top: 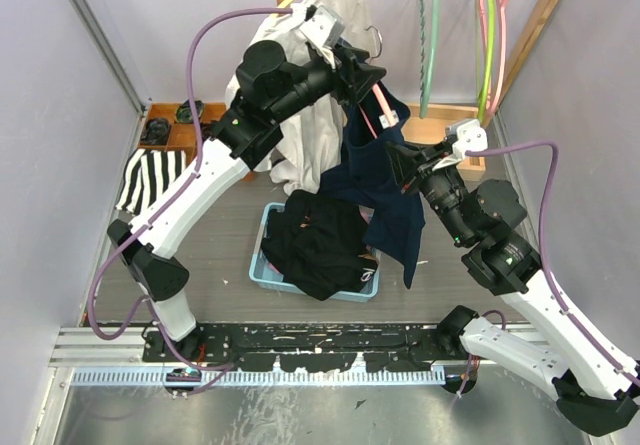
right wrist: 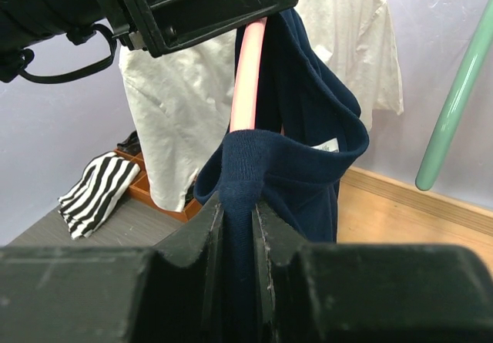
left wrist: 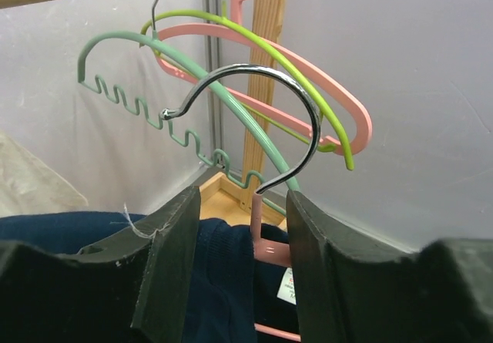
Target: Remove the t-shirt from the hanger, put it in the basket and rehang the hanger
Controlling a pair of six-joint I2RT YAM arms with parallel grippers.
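Observation:
The navy t-shirt (top: 385,200) hangs on a pink hanger (top: 383,105) with a chrome hook (left wrist: 300,104) that is free in the air, off the rod. My left gripper (top: 372,87) sits at the hanger's neck (left wrist: 269,239). Its fingers (left wrist: 173,258) stand fairly wide, with the neck and the navy collar (left wrist: 223,274) filling the gap between them. My right gripper (top: 412,173) is lower and to the right, shut on a fold of the t-shirt's collar (right wrist: 254,158). The pink hanger arm (right wrist: 246,73) rises from the collar into the left gripper.
A white shirt (top: 300,125) hangs behind the left arm. A blue bin (top: 266,255) holding dark clothes sits under the t-shirt. A striped cloth (top: 150,180) lies at the left. Green and pink hangers (top: 428,45) hang on the wooden rack (top: 540,25).

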